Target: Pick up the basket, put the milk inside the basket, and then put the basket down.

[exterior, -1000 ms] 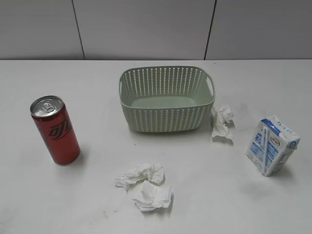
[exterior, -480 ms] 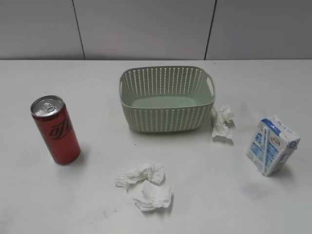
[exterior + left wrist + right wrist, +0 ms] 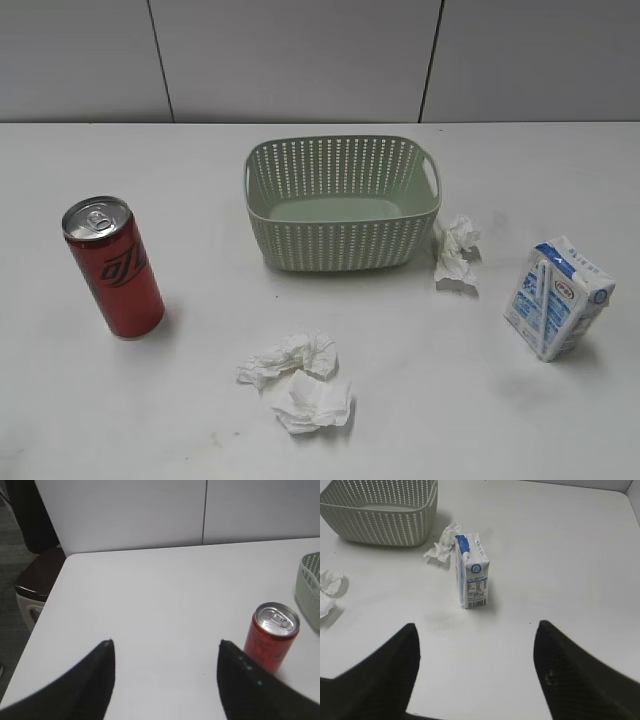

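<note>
I am holding both of my grippers spread wide and gripping nothing: my left gripper is hanging over bare table with the red can just off to its right, and my right gripper is hovering short of the milk, which is standing upright ahead of it. The basket is sitting flat and empty at the middle of the table, well apart from the milk; neither arm is showing in the exterior view.

I am seeing 3 risks. The perforated wall looks thin, so I am judging that a 1-sided pinch on the rim could tip the basket as it rises. The crumpled tissue is lying just beside the basket's right end, where it could get caught in my fingers. The carton is light, so an off-centre closing could knock it over.
</note>
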